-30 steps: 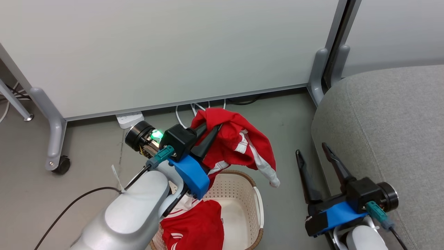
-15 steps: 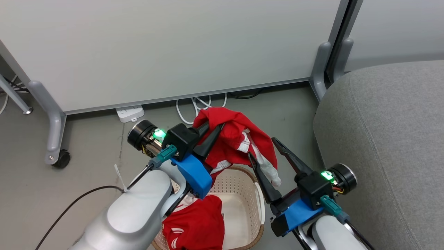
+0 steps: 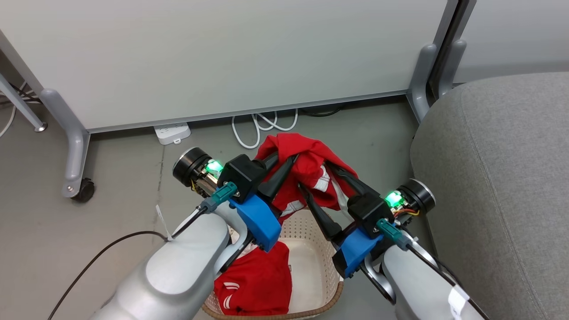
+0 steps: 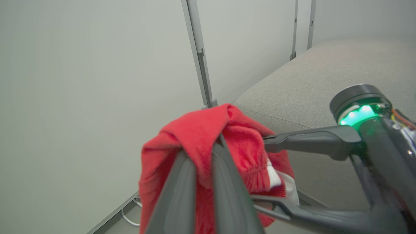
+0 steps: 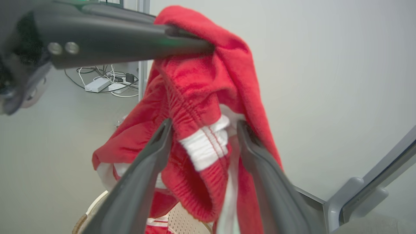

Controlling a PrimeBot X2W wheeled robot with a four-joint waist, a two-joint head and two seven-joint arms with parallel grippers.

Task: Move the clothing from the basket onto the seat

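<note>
Right gripper (image 3: 316, 176) newly astride clothing (image 3: 306, 153)

Both forearms are smooth pale-grey shells, the left forearm (image 3: 178, 271) broad and rounded, the right forearm (image 3: 418, 284) bearing a small white label (image 3: 458, 300); each wrist carries a bright blue bracket (image 3: 258, 218) under a boxy black housing (image 3: 244, 173); beside that sits a black drum (image 3: 191, 163) with a green light (image 3: 214, 166); a teal plug (image 3: 220, 195) feeds a black cable (image 3: 102, 253), which wears a white tie (image 3: 161, 218); the left gripper (image 3: 286, 155) and right gripper (image 3: 313, 174) have long, dark, tapering fingers; two silver screws (image 5: 63, 48) mark one finger's base.
</note>
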